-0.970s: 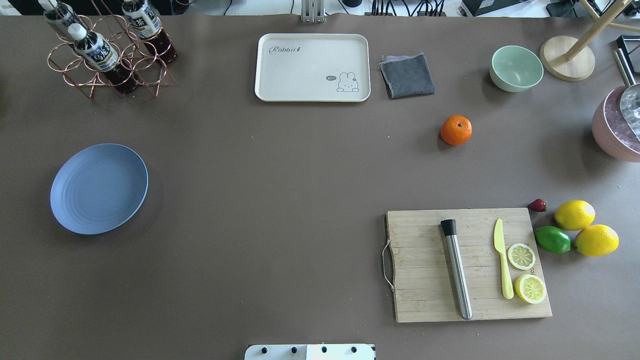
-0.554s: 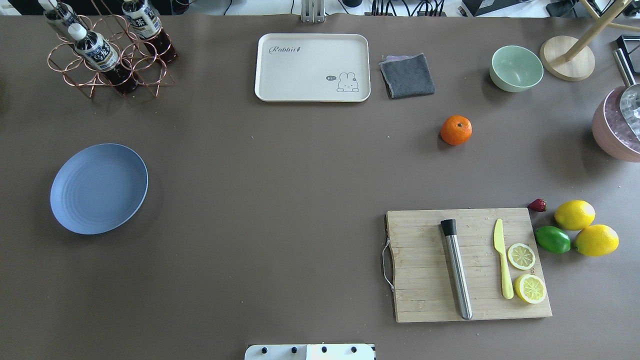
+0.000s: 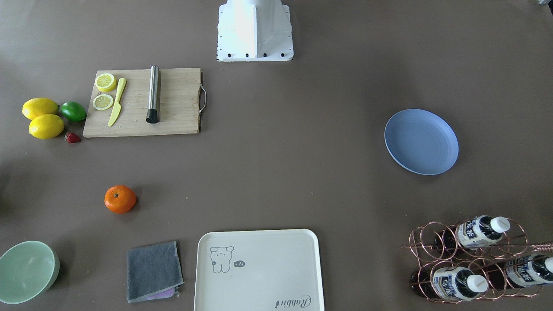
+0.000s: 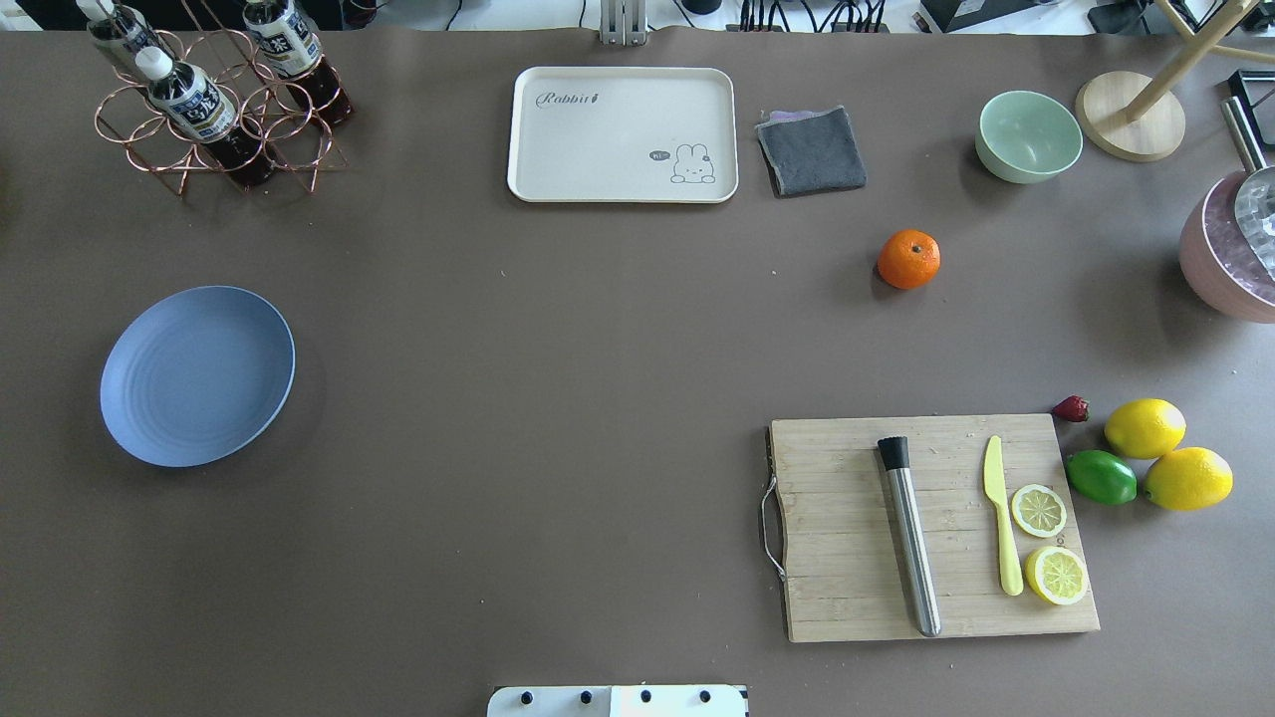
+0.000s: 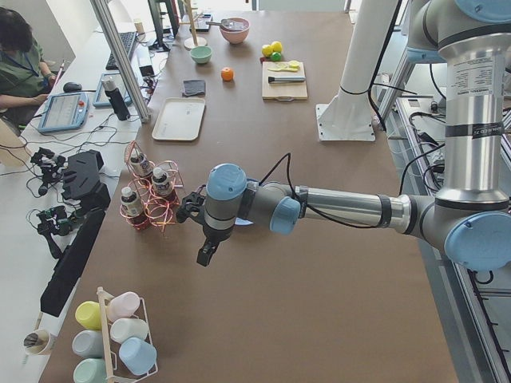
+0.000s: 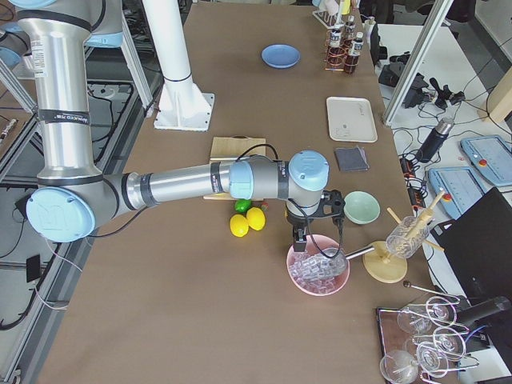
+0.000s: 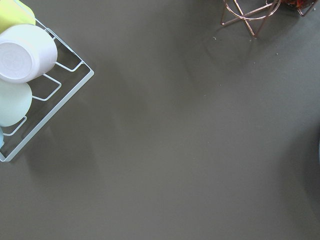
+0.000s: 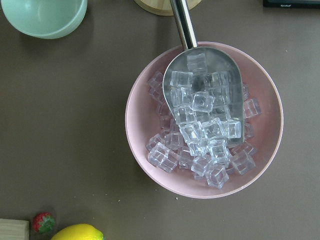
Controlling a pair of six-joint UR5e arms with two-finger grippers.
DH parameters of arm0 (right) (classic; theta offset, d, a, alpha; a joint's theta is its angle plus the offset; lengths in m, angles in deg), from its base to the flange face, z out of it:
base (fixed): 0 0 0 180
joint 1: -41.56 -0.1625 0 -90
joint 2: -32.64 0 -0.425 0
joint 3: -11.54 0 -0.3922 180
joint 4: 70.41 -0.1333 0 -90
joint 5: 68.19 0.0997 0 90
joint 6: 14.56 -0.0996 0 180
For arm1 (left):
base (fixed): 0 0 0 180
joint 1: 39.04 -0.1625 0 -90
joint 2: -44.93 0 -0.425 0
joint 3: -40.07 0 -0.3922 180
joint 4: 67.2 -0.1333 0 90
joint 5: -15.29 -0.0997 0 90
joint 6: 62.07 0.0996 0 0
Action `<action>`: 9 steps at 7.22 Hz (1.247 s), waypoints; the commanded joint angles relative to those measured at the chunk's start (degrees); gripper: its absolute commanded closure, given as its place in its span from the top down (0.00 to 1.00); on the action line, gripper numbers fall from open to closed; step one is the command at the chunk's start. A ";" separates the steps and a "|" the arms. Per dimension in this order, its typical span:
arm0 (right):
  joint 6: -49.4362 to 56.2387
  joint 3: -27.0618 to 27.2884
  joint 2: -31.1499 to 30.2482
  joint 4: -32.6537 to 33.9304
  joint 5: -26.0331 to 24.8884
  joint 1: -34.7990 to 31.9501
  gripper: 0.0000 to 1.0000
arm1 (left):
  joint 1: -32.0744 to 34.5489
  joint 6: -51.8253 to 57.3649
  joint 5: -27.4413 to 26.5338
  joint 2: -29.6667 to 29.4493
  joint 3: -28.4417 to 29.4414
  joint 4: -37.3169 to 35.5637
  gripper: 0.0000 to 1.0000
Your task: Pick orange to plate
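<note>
Overhead, orange (image 4: 907,260), plate (image 4: 197,375), side-on only, left arm (image 5: 343,206), right arm (image 6: 184,186)

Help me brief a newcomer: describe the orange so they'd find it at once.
Start at the wooden board on the robot's right. Beyond it, short of the grey cloth, the orange sits by itself. It alone is orange-coloured; the lemons and lime cluster beside the board.
</note>
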 commanded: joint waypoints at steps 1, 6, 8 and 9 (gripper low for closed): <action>-0.02 0.33 -0.10 0.00 -0.01 0.02 1.00 | -1.66 -1.07 1.31 -0.27 0.37 2.03 0.98; -0.02 0.60 0.08 0.00 0.08 0.02 1.00 | -20.10 -42.42 0.48 -2.37 6.51 27.85 0.98; -0.02 0.68 -0.01 0.00 0.17 0.02 1.00 | -29.23 -51.33 -7.35 -3.26 12.81 38.10 0.98; -0.02 0.77 -0.01 0.00 0.25 0.02 1.00 | -30.05 -52.57 -7.38 -3.26 17.55 45.13 0.98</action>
